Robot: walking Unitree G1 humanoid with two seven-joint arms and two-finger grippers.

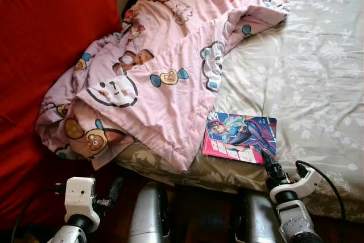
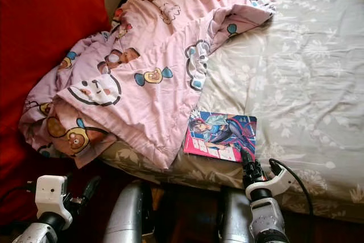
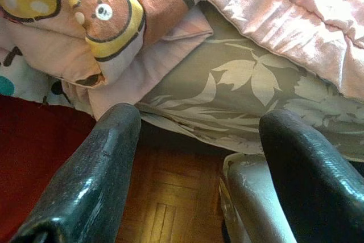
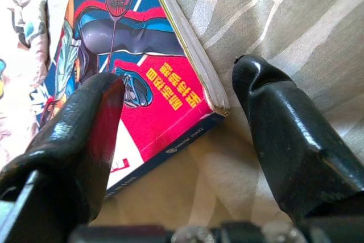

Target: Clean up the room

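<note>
bare sheet [image 1: 318,72] open right of book [image 1: 240,136], pink quilt [image 1: 153,78] crowding its left

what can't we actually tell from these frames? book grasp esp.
- Book: head views, its left edge lies against the pink blanket; whether it is tucked under cannot be told.
- Right gripper: fingers open astride the book's corner; contact with cover or bed sheet unclear, no side angle.
- Item at the top right corner of the right eye view: cut off by the edge.
- Under the blanket: hidden by folds.
- Left gripper: open, low by the bed edge.
</note>
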